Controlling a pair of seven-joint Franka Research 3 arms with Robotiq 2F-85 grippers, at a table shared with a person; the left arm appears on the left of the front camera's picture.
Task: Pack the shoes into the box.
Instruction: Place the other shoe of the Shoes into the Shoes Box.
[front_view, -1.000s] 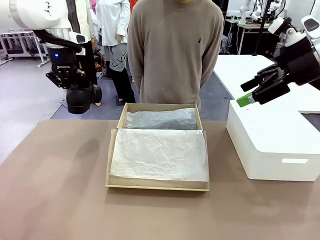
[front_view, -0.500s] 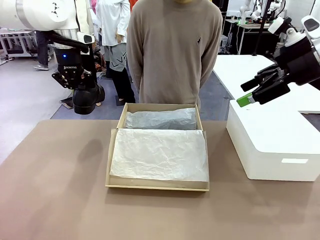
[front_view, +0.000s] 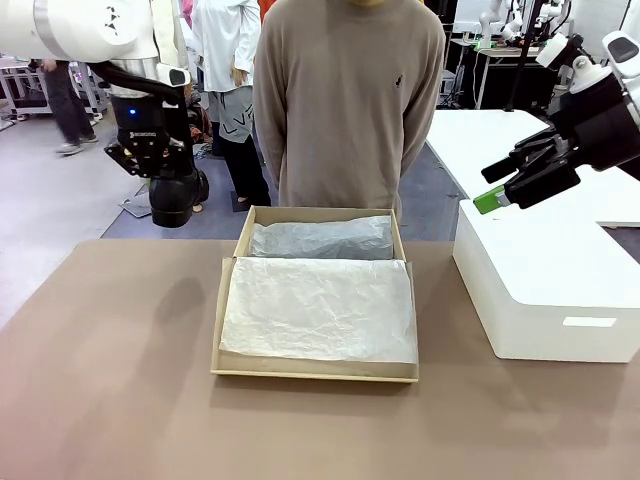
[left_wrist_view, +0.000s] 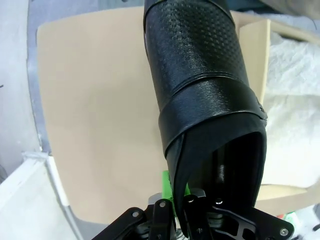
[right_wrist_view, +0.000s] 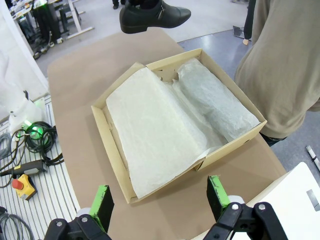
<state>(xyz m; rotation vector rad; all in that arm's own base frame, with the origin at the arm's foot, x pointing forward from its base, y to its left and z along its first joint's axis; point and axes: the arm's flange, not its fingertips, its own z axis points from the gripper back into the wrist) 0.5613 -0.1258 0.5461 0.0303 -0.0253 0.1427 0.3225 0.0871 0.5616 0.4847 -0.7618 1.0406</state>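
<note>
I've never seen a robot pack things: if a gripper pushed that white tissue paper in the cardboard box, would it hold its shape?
Probably not: the tissue paper looks thin and crinkled, so it would likely crumple or slide. It drapes over a bulge at the far side of the box, suggesting it is floppy and light.

- The left gripper (front_view: 158, 172), clamped on one black shoe (front_view: 178, 203), has travelled to the right over the past second. It is now nearer the far left corner of the box (front_view: 315, 371).
- Most of that shift came in the first half-second. Since then the shoe has only edged right.
- The gripper's wrist has turned, so its printed side now faces the front camera.
- Behind the left arm, a passer-by (front_view: 55, 100) in dark trousers has walked further left across the floor.
</note>
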